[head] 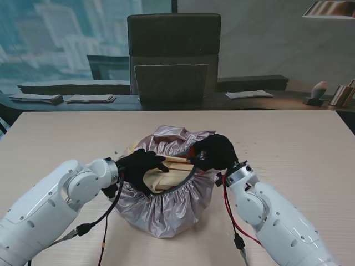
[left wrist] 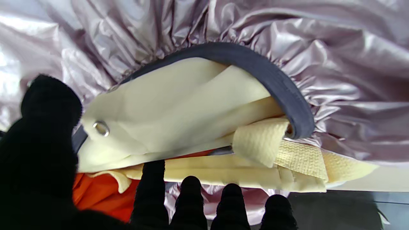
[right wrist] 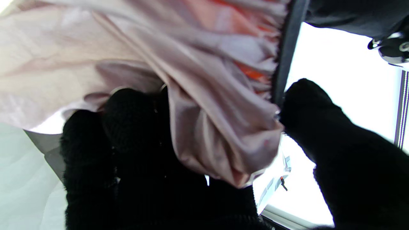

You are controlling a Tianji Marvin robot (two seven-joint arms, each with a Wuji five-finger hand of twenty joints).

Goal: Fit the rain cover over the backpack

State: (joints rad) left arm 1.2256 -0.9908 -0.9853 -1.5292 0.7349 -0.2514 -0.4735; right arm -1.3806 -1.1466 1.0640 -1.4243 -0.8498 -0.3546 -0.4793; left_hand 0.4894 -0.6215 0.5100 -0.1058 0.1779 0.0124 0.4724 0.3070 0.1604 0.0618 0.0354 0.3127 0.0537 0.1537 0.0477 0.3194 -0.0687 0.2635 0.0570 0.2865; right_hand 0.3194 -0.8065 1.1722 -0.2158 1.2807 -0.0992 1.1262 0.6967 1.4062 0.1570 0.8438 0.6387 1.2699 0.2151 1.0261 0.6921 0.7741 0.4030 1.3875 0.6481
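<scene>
A shiny pinkish-silver rain cover wraps a backpack in the middle of the table. Cream panels and straps show through the cover's opening, which is ringed by a dark elastic hem. My black-gloved left hand lies on the left edge of that opening, fingers spread against the cream straps and orange fabric. My right hand sits at the right rim. There a fold of the cover is bunched between its fingers and thumb, beside the hem.
The light wooden table stretches wide to both sides. A dark office chair stands behind its far edge, with papers on a dark desk beyond. Cables hang from both forearms near me.
</scene>
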